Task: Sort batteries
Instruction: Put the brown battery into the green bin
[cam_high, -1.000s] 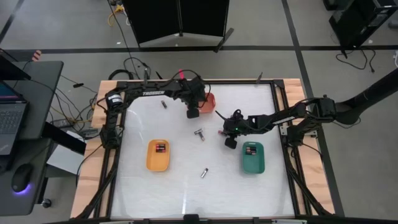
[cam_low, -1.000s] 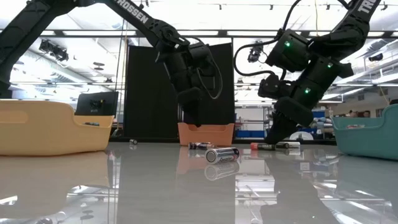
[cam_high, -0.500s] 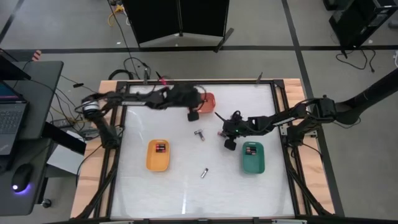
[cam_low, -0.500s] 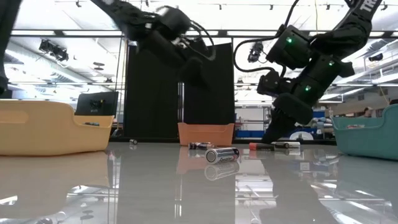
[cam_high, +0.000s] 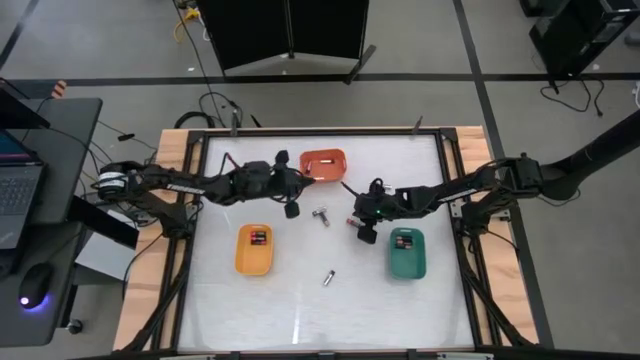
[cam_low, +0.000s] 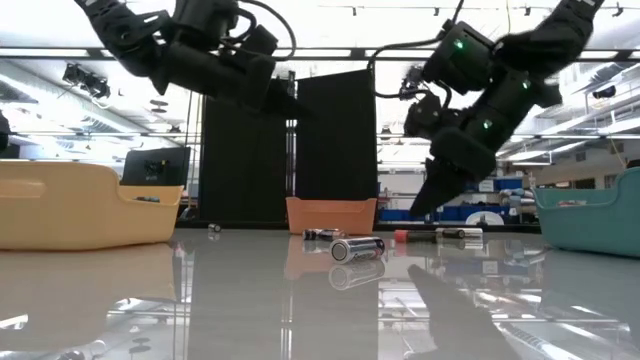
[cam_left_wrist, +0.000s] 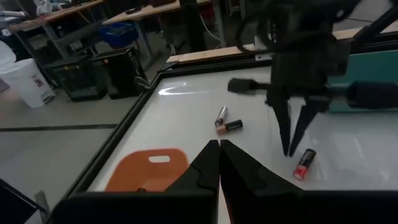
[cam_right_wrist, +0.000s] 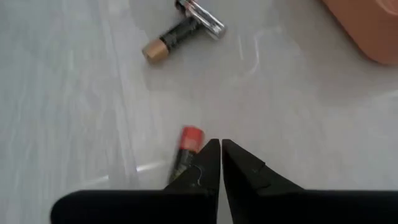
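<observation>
Orange, yellow and green trays give the sort its three destinations, which explains why the loose batteries lie between them on the white table (cam_high: 400, 310). The orange tray (cam_high: 323, 162) sits at the far edge, the yellow tray (cam_high: 254, 249) toward the left arm's side with a few cells already inside, and the green tray (cam_high: 407, 252) just beside the right arm.

The right gripper (cam_high: 362, 228) hangs low over the middle of the table, its fingers drawn almost together with only a thin slit between them. Nothing is pinched there: the red-capped battery (cam_right_wrist: 184, 152) lies flat on the surface just ahead of and beside the tips, and the gripper is rising slightly beside it. A little farther out from those tips lies a pair of batteries (cam_right_wrist: 183, 23) touching in a loose T, one dark with a gold end, one silvery.

The left gripper (cam_high: 291, 208) hovers above the table between the orange and yellow trays, fingers closed on nothing visible. From its wrist view the right arm's fingers slant down toward the red-capped cell, and the pair lies beyond them.

One more battery (cam_high: 327, 278) rests alone nearer the front edge, well apart from both grippers and still unsorted.
</observation>
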